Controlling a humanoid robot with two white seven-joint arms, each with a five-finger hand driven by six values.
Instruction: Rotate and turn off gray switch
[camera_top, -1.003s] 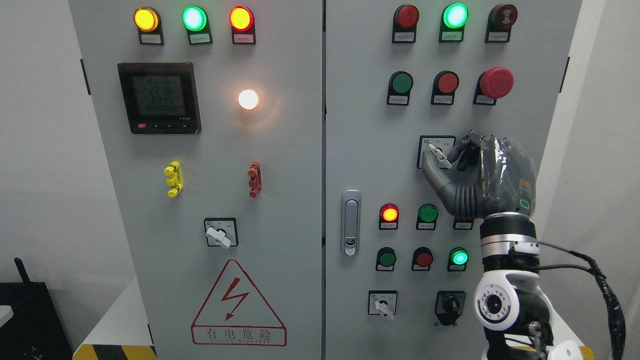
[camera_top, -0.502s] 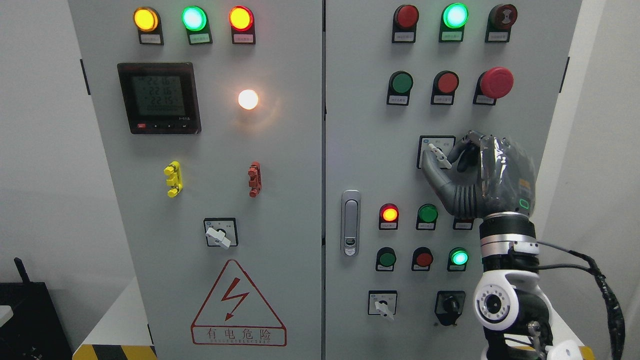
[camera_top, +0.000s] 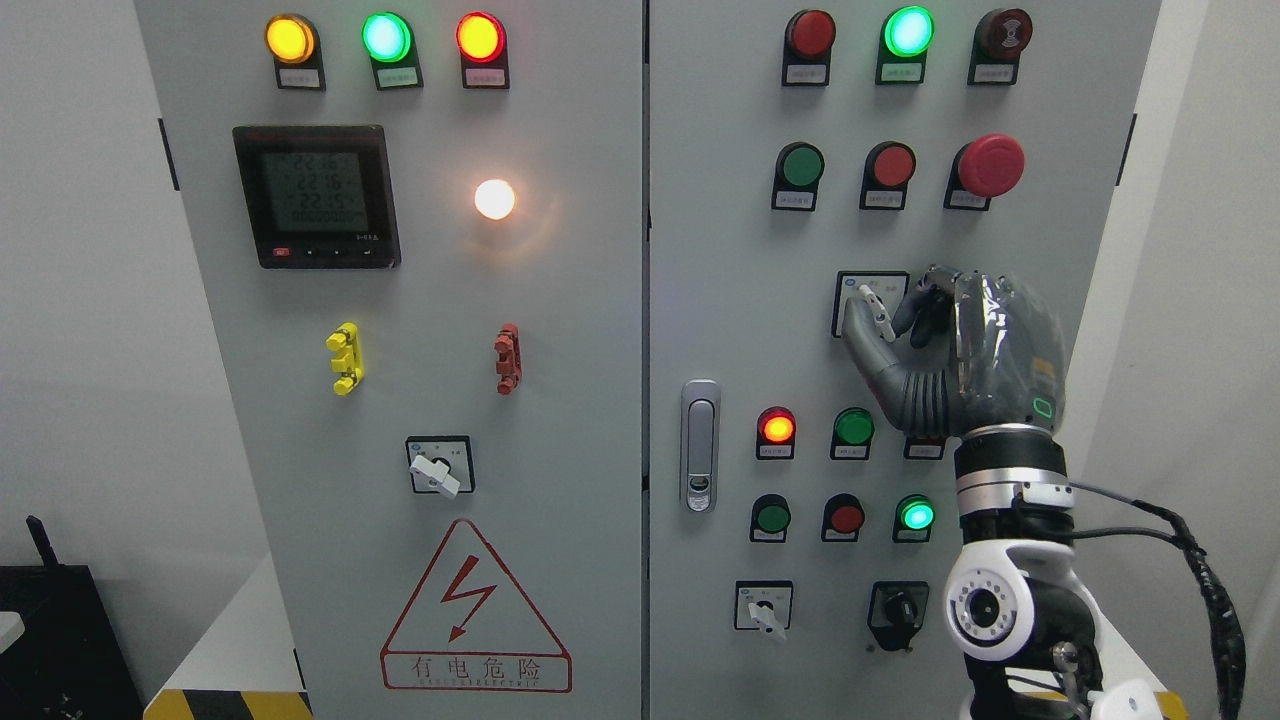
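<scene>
Gray switch (camera_top: 872, 308): small rigid lever knob, right of frame centre on the cabinet (camera_top: 700, 250); likely stiff, click-stop turning, best pinched across the lever. Right hand (camera_top: 955, 350) pinched it between thumb and fingers. Left arm absent.

Plain white walls (camera_top: 80, 300), perhaps dark furniture (camera_top: 60, 640).

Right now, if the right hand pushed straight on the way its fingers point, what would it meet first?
The right hand already has its fingers closed on the gray switch handle, so nothing lies between. Straight on, it would likely press into the switch and the cabinet door behind it; depth is hard to judge.
</scene>
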